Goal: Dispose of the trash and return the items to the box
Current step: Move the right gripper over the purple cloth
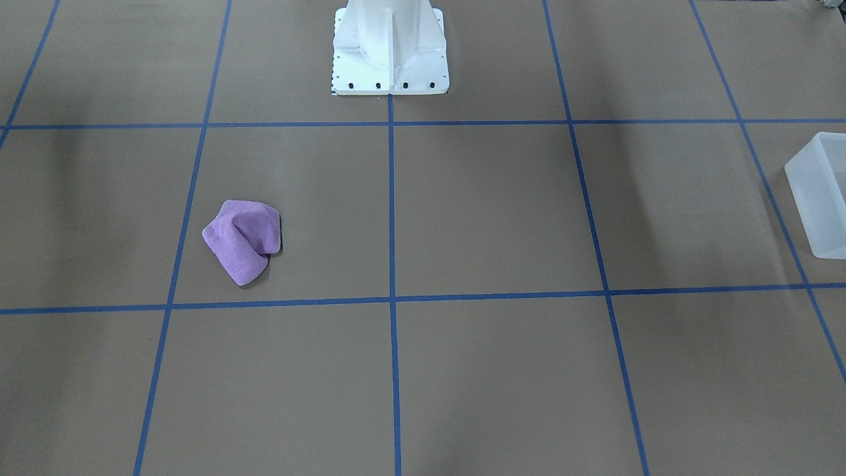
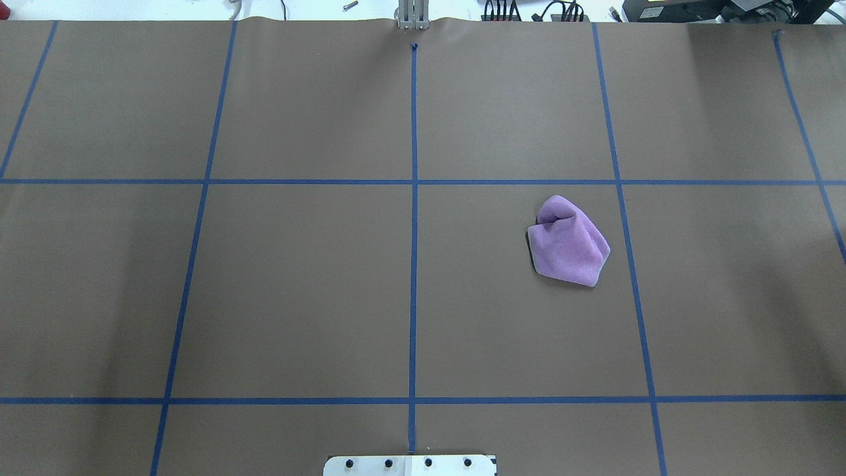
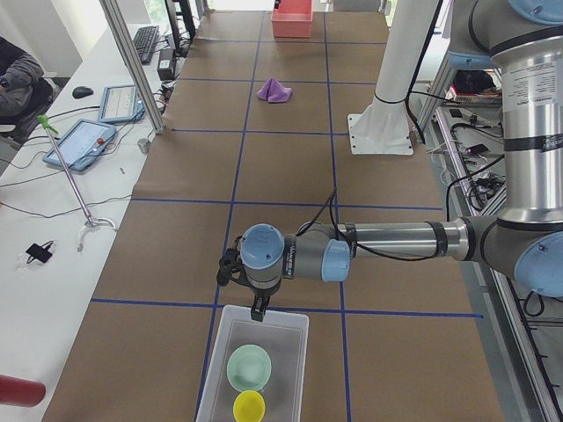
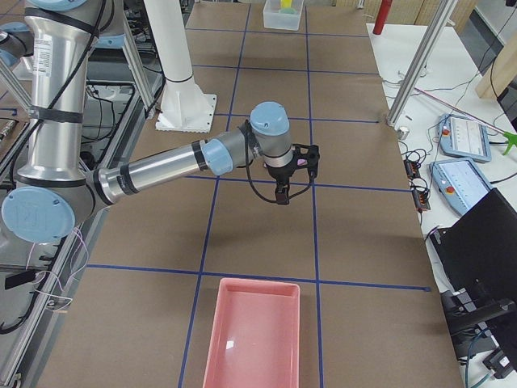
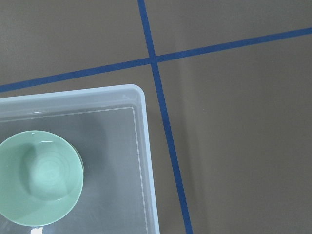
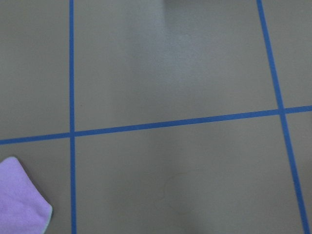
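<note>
The frosted white box (image 3: 290,325) stands at the near end of the table in the exterior left view. The mint-green bowl (image 3: 249,367) and the yellow cup (image 3: 249,406) sit inside it. The left wrist view shows the box's corner (image 5: 141,97) and the bowl (image 5: 39,178). My left gripper (image 3: 257,314) hangs over the box's far rim; I cannot tell whether it is open or shut. My right gripper (image 4: 281,196) hangs above the table near the purple cloth; I cannot tell its state either. Neither wrist view shows fingers.
A crumpled purple cloth (image 2: 568,241) lies on the brown table, also in the front-facing view (image 1: 243,239) and at the right wrist view's corner (image 6: 22,200). A pink tray (image 4: 254,331) stands at the table's right end. The white robot base (image 1: 390,49) stands mid-table.
</note>
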